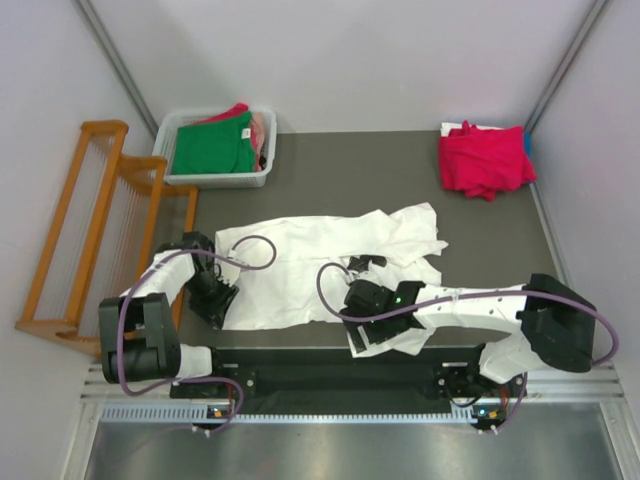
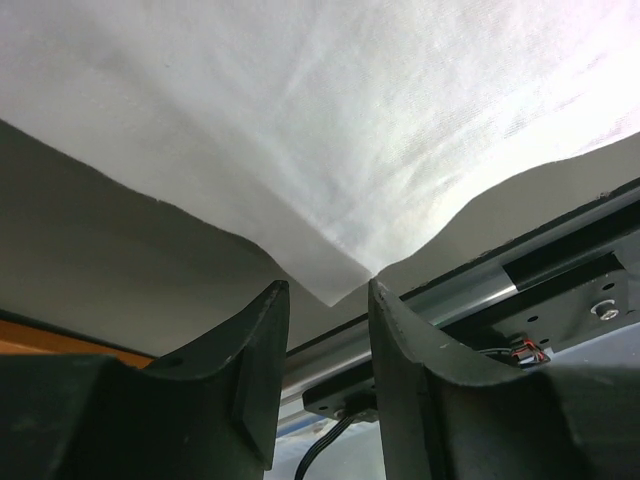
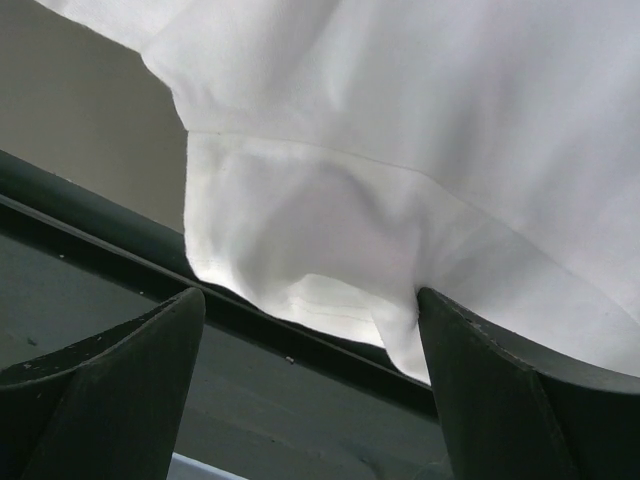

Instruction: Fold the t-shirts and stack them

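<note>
A white t-shirt (image 1: 310,265) lies spread and wrinkled across the middle of the dark table (image 1: 380,170). My left gripper (image 1: 222,303) is at its near-left corner. In the left wrist view this gripper (image 2: 327,290) is open, and the shirt's corner (image 2: 335,275) lies between the fingertips. My right gripper (image 1: 360,338) is at the shirt's near-right part. It (image 3: 310,298) stands wide open, and a sleeve hem (image 3: 300,260) droops over the table edge, touching the right finger (image 3: 470,360). A green t-shirt (image 1: 212,148) fills the basket. Red t-shirts (image 1: 485,160) are piled at the back right.
A white slatted basket (image 1: 215,180) sits at the back left, with pinkish cloth (image 1: 262,130) beside the green shirt. An orange wooden rack (image 1: 90,230) stands off the table's left side. The arms' black base rail (image 1: 330,378) runs along the near edge.
</note>
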Action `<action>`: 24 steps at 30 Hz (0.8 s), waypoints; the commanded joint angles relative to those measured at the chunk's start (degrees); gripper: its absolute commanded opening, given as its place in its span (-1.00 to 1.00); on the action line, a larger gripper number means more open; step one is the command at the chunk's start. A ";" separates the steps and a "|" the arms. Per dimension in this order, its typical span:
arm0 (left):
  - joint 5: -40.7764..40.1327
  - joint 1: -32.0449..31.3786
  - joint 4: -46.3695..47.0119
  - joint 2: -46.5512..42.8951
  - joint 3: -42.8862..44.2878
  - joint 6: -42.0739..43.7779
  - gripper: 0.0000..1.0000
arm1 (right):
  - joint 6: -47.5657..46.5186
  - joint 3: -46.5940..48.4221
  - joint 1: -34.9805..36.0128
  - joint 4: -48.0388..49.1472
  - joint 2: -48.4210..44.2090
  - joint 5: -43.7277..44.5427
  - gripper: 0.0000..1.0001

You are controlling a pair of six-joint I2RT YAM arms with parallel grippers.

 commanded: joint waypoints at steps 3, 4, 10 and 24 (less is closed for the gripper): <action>2.56 0.24 3.00 -0.10 -2.10 1.44 -0.16 | -2.10 2.72 0.77 -0.21 3.03 -2.52 0.73; 3.00 0.24 3.44 -0.28 -2.19 1.44 -0.17 | -2.11 2.81 0.87 -0.39 3.38 -2.53 0.72; 3.27 0.24 5.72 0.33 -2.28 1.35 -0.24 | -2.19 2.99 2.18 -0.30 5.83 -4.11 0.64; 4.94 0.33 8.72 3.41 0.18 -0.58 -1.00 | -1.84 4.82 3.24 -2.76 6.28 1.51 -1.00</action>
